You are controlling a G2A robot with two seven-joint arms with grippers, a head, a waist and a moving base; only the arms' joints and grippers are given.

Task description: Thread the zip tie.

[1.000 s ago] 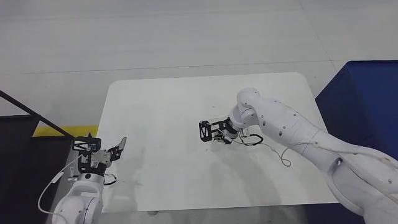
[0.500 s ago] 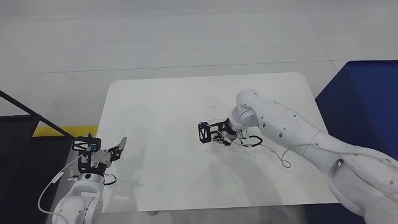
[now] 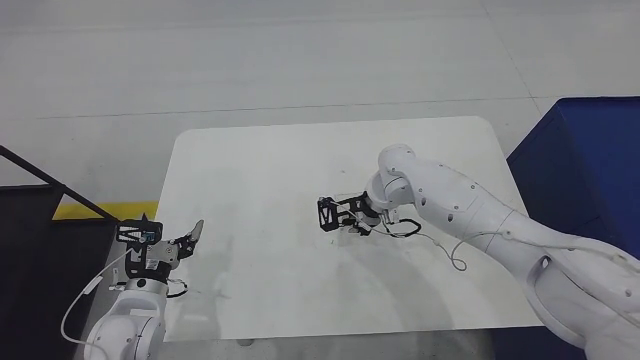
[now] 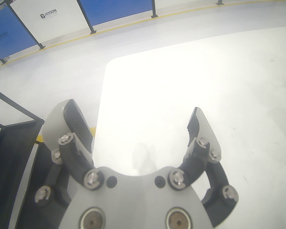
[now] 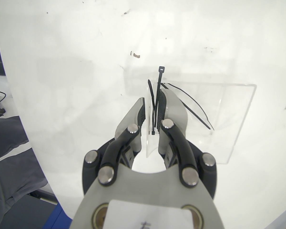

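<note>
- We see both arms in smooth white shells: the right arm (image 3: 470,215) is thick with rounded joints, the left arm (image 3: 130,320) slimmer.
- A thin pale cable (image 3: 455,260) loops off the right arm, and a white cable (image 3: 68,320) curls beside the left arm.
- On the left gripper (image 4: 133,107) we note a grey plate, black linkages, silver screws (image 4: 91,177), and white fingers with ribbed black pads (image 4: 78,125).
- The right gripper (image 5: 153,96) is built alike, with a white label (image 5: 147,215) on its plate.
</note>
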